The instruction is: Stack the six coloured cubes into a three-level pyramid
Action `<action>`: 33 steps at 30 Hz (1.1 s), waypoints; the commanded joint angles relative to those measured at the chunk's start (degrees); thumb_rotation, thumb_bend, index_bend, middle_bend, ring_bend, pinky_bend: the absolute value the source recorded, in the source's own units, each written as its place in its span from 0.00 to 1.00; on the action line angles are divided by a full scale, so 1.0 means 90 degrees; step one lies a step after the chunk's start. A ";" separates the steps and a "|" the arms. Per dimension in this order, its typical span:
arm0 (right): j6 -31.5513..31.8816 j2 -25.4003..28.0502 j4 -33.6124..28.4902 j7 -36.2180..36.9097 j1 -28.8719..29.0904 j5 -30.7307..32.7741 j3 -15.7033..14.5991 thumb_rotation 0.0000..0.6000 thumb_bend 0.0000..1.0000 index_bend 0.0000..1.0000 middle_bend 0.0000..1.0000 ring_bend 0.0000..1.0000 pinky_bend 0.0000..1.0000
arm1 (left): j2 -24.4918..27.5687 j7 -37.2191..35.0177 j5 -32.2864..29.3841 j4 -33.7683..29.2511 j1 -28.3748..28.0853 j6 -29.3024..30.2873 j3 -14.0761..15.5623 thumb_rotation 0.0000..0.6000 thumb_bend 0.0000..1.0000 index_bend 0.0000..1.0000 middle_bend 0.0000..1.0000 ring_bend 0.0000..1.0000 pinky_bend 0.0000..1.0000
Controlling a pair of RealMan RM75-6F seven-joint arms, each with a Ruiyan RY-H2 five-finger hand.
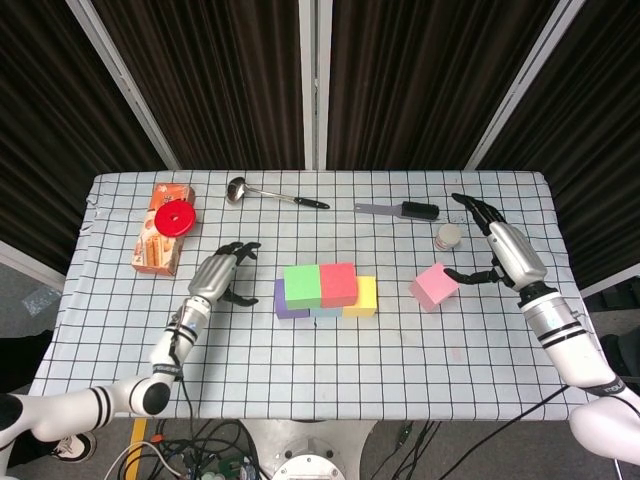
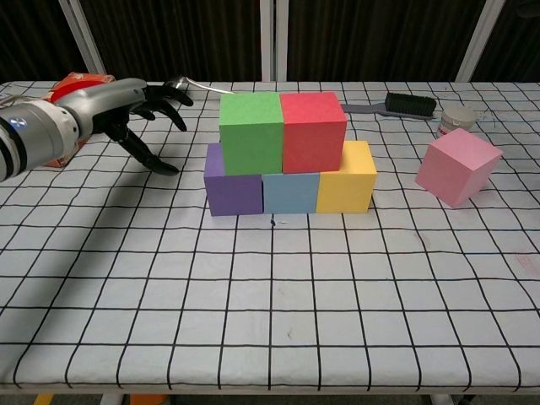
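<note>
Two levels stand; your pink cube [image 1: 434, 286] waits on the bench [image 1: 320, 370], right of the stack. Your right hand [image 1: 497, 249], fingers spread and empty, must grasp it; your left hand [image 1: 218, 273] hangs empty too.

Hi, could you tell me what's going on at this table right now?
The robot is building a pyramid of cubes. Five are in place: the purple cube, blue cube and yellow cube form the base, with the green cube and red cube on top. The pink cube lies apart on the cloth; the right hand is beside it, fingers spread. The left hand is open, off to the side.
</note>
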 commanded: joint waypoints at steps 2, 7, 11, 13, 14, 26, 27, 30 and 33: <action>-0.0019 -0.0015 0.0030 0.0013 0.0000 0.0005 -0.0010 1.00 0.10 0.00 0.04 0.00 0.00 | -0.0214 -0.0112 0.0102 0.0245 -0.0049 -0.0119 -0.0003 1.00 0.00 0.12 0.24 0.08 0.11; -0.0024 -0.0011 0.0073 0.0056 -0.0016 0.0009 -0.0009 1.00 0.10 0.00 0.04 0.00 0.00 | -0.0329 -0.0249 0.0187 0.0338 -0.0066 -0.0168 -0.0067 1.00 0.00 0.12 0.24 0.08 0.11; -0.0047 -0.0036 0.0112 0.0091 -0.0017 -0.0006 -0.0022 1.00 0.10 0.00 0.04 0.00 0.00 | -0.0371 -0.0278 0.0223 0.0381 -0.0080 -0.0176 -0.0117 1.00 0.00 0.12 0.24 0.08 0.11; -0.0060 -0.0054 0.0134 0.0111 -0.0016 -0.0019 -0.0029 1.00 0.10 0.00 0.04 0.00 0.00 | -0.0373 -0.0312 0.0210 0.0382 -0.0095 -0.0203 -0.0171 1.00 0.00 0.12 0.24 0.08 0.11; -0.0067 -0.0061 0.0146 0.0116 -0.0015 -0.0023 -0.0034 1.00 0.10 0.00 0.04 0.00 0.00 | -0.0370 -0.0314 0.0211 0.0380 -0.0103 -0.0217 -0.0185 1.00 0.00 0.12 0.24 0.08 0.11; -0.0166 -0.0114 0.0297 0.0217 0.0008 -0.0028 -0.0048 1.00 0.10 0.00 0.04 0.00 0.00 | -0.0449 -0.0296 0.0212 0.0448 -0.0177 -0.0361 -0.0233 1.00 0.00 0.12 0.24 0.08 0.11; -0.0167 -0.0112 0.0303 0.0220 0.0005 -0.0031 -0.0050 1.00 0.10 0.00 0.04 0.00 0.00 | -0.0457 -0.0292 0.0212 0.0450 -0.0184 -0.0366 -0.0240 1.00 0.00 0.12 0.24 0.08 0.11; -0.0166 -0.0110 0.0319 0.0244 -0.0008 -0.0036 -0.0056 1.00 0.10 0.00 0.04 0.00 0.00 | -0.0471 -0.0285 0.0225 0.0442 -0.0209 -0.0374 -0.0265 1.00 0.00 0.12 0.24 0.08 0.11; -0.0172 -0.0116 0.0335 0.0270 -0.0018 -0.0043 -0.0065 1.00 0.10 0.00 0.04 0.00 0.00 | -0.0477 -0.0274 0.0227 0.0433 -0.0225 -0.0393 -0.0273 1.00 0.00 0.12 0.24 0.08 0.11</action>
